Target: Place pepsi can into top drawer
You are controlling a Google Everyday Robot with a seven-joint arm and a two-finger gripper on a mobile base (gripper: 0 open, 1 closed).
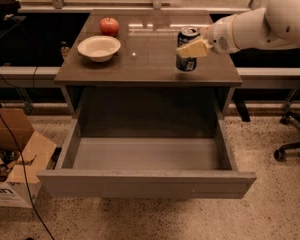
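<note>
A: How far along is it?

B: Starting nearest, the top drawer (pixel 145 182) stands pulled well out with its pale floor bare. The opening is there, and nothing is in it yet.

A: And the pepsi can?

B: Farther back, upright on the right side of the cabinet top (pixel 140 66), near its front edge (whether it rests there or hangs just above, I cannot tell). The gripper (pixel 191 48) is clamped on it, one pale finger crossing its front.

A: What remains?

B: I judge carrying it forward, lowering it into the drawer, and letting go.

A: The arm's pose?

B: The arm (pixel 250 26) reaches in from the right, roughly level, with the bowl (pixel 99 47) and apple (pixel 109 26) well apart at far left
</note>
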